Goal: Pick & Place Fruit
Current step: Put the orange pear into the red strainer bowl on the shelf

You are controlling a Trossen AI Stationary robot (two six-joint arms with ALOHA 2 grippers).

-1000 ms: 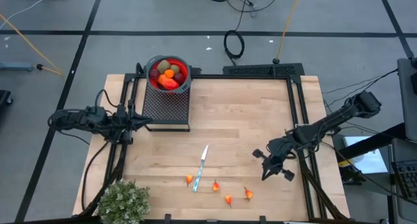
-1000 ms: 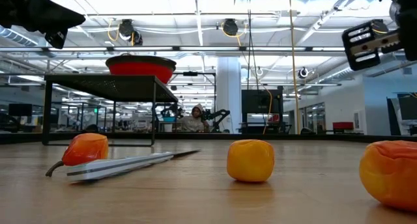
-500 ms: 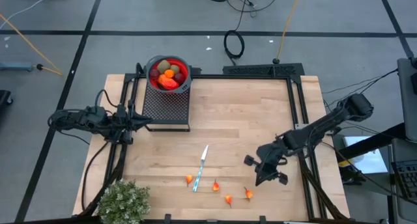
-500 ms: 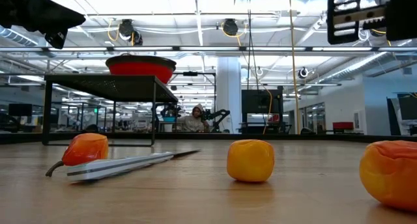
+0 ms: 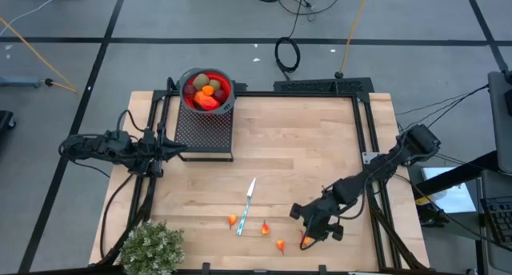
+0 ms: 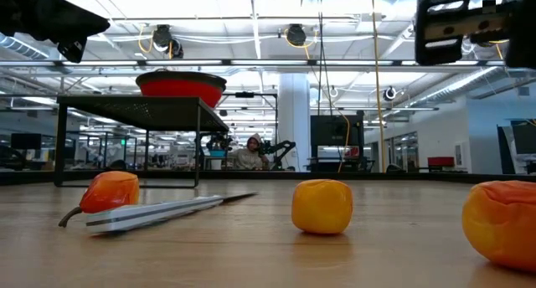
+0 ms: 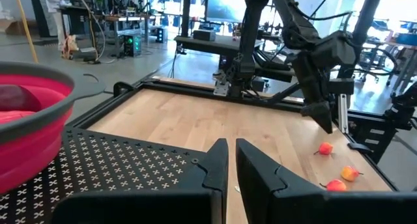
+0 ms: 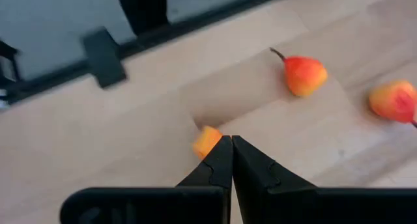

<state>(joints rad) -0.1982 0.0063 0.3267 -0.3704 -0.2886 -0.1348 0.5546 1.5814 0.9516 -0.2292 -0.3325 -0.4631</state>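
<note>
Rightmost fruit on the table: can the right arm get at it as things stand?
Probably yes. The right gripper hangs right by that fruit with nothing between them. But its fingers are shut, so it must open first. The knife and other fruits lie off to the side.

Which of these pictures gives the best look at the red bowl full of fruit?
The high view: it looks straight down into the red bowl on its black rack, so the fruit inside shows. The low view shows only the bowl's side, the left wrist view only part of its rim, and the right wrist view nothing of it.
</note>
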